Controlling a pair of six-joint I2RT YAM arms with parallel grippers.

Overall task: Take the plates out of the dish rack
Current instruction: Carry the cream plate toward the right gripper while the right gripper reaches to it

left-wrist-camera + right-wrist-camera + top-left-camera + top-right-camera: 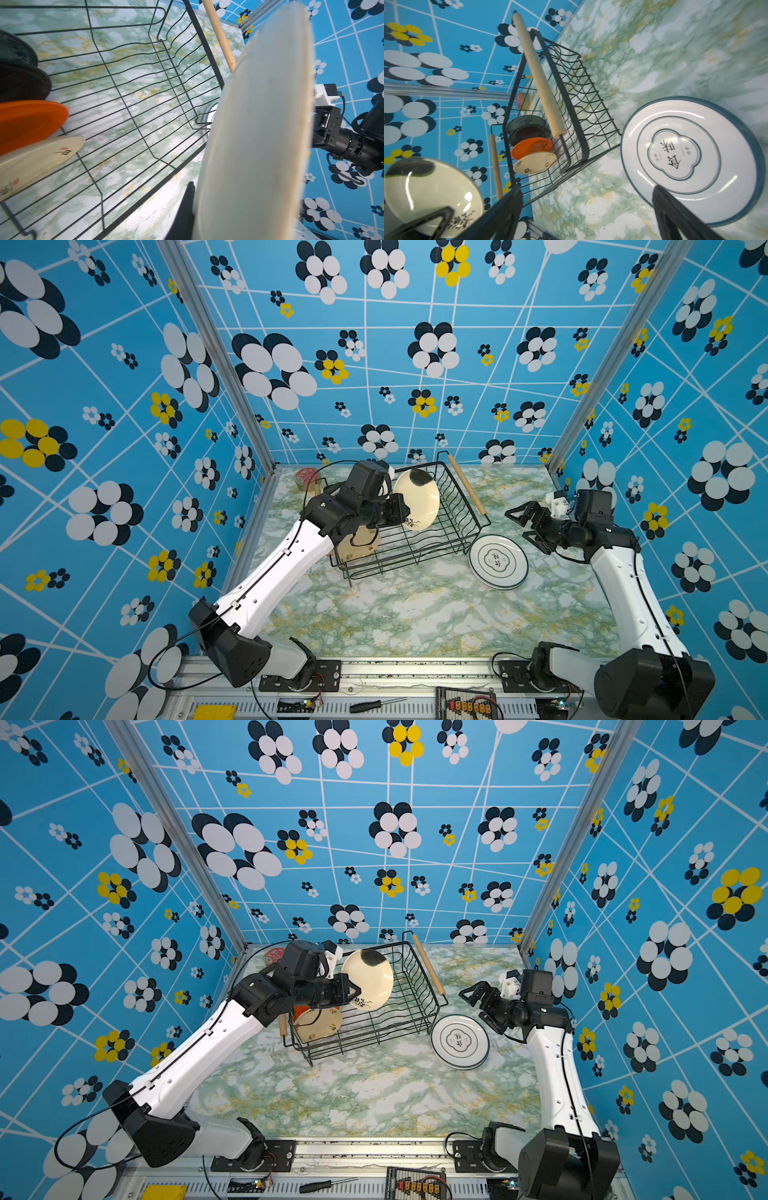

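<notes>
1. The left gripper (402, 512) is reaching over the rectangular black wire dish rack (457, 497). Its jaws are pinching the lower rim of a round cream plate with a black blotch (417, 497) and a dark flower sprig.
2. That plate is being held up tilted, nearly on edge, over the middle of the rack, in both top views. In the left wrist view its pale back (259, 135) is filling much of the picture above the rack's wire floor (124, 93).
3. Four smaller plates are standing on edge in a row at the rack's end nearest the left arm: a dark patterned plate (525, 121), a black plate (527, 133), an orange plate (531, 146) and a small cream plate with tiny marks (534, 163).
4. A large white plate with a dark rim ring and lobed emblem (498, 562) is lying flat on the green-veined marble tabletop (395, 614), just beside the rack's right end. A second rim is showing beneath it.
5. The right gripper (517, 524) is hovering near that white plate, on its far right side. Its jaws are spread wide and holding nothing.
6. A small round red-lidded tin (306, 477) is sitting at the far left corner of the tabletop, behind the left arm.
</notes>
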